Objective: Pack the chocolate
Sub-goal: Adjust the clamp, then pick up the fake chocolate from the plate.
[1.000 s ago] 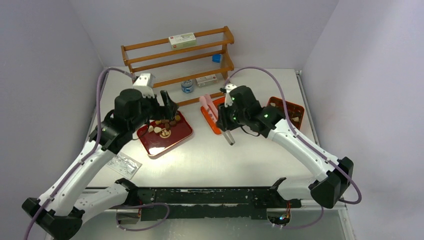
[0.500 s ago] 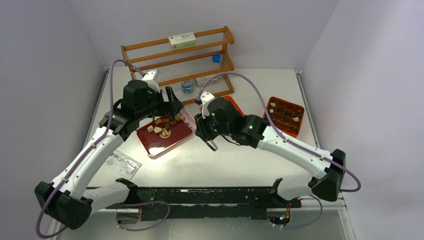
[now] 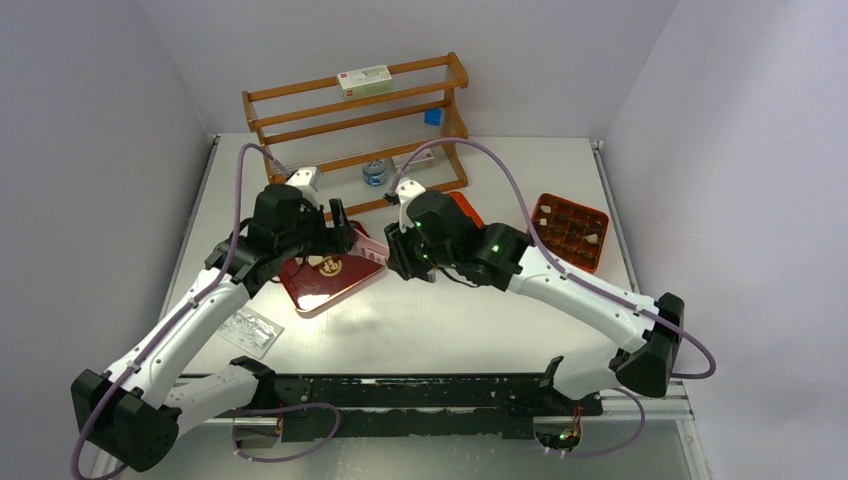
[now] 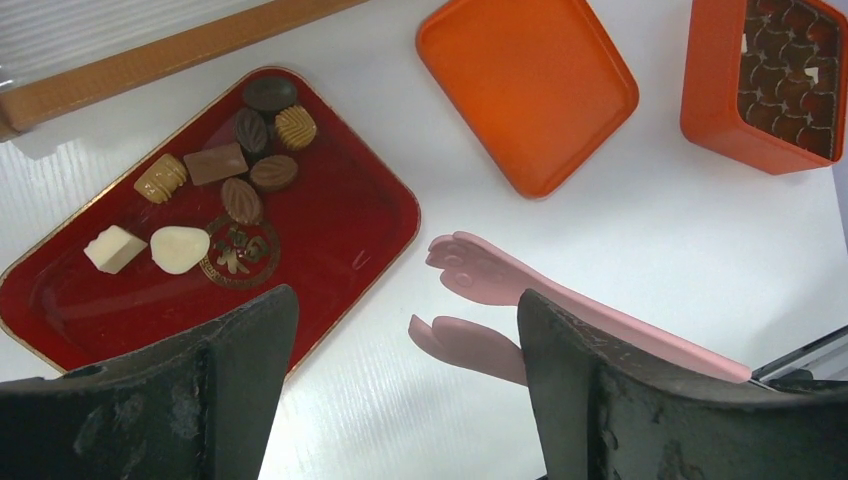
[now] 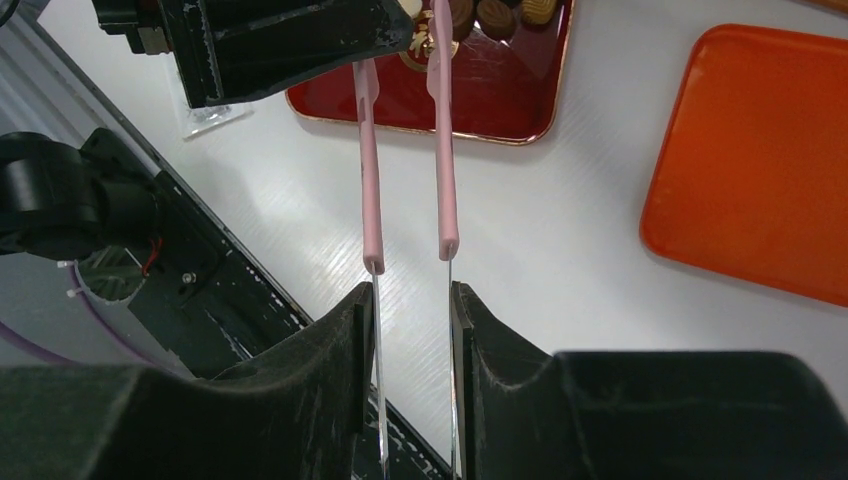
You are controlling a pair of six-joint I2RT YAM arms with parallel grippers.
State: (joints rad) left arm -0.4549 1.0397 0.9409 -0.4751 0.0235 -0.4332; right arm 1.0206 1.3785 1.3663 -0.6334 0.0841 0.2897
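Left gripper (image 4: 405, 298): above the table (image 4: 620, 240), facing down.
Left fingers (image 4: 230, 380): spread wide, holding nothing.
Right gripper (image 5: 411, 300): level with the left gripper and close beside it.
Right fingers (image 5: 320, 370): closed on the thin rear arms of the pink tongs (image 4: 520, 290), 1 arm against each inner face.
Pink tongs: 2 arms apart, running straight ahead from the right fingers. The scalloped tips lie in the gap between the left fingers, just ahead of them. The tips do not touch the table.
Chocolate (image 4: 240, 200): 9 pieces in view, 7 in shades of brown and 2 cream-white. All are loose on the red tray (image 4: 340, 220), ahead of the left fingers and off to the tray side. From the right fingers they are straight ahead, just past the tong tips.
Red tray: gold rim and gold emblem, flat on the table. Its nearest edge is just beside the tong tips.
Orange lid (image 4: 528, 85): flat on the table, well ahead of the left fingers, between tray and box.
Orange box (image 4: 720, 120): gridded inside, beyond the lid on the side away from the tray. At least 2 pale pieces sit in its compartments.
Wooden rack (image 3: 355, 115): at the table's far edge, behind the tray.
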